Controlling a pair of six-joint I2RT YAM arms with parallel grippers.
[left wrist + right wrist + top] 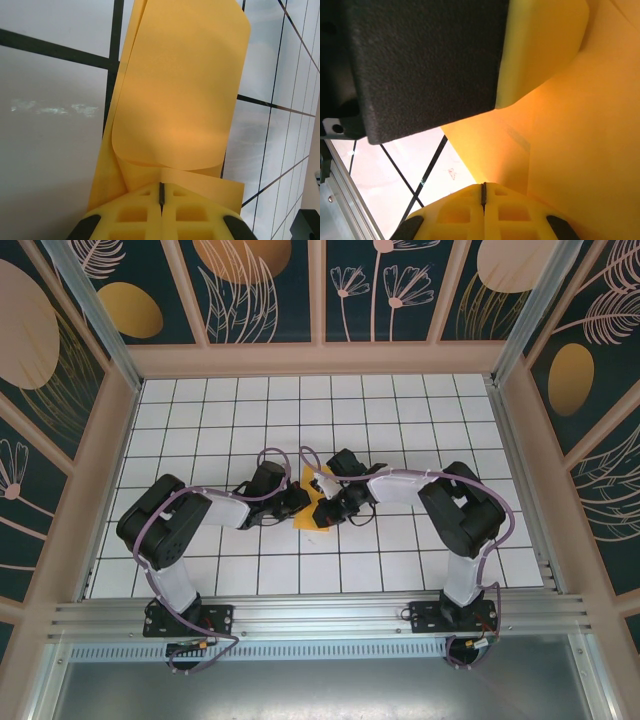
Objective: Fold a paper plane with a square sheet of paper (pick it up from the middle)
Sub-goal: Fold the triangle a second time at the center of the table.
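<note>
Since your left end effector [161,192] and right end effector [483,192] sit shut, slide along the paper [175,90], flattening its fold.

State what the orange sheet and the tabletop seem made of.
The square sheet of paper: thin matte paper, orange-yellow; it curls into a soft roll. The table: likely glossy laminate or tile, white with dark grid lines, showing blurred reflections.

The paper [308,519] lies between left hand [295,502] and right hand [335,508].

Left tool [300,503], right tool [330,508] centred, tiles [300,410] beyond
</note>
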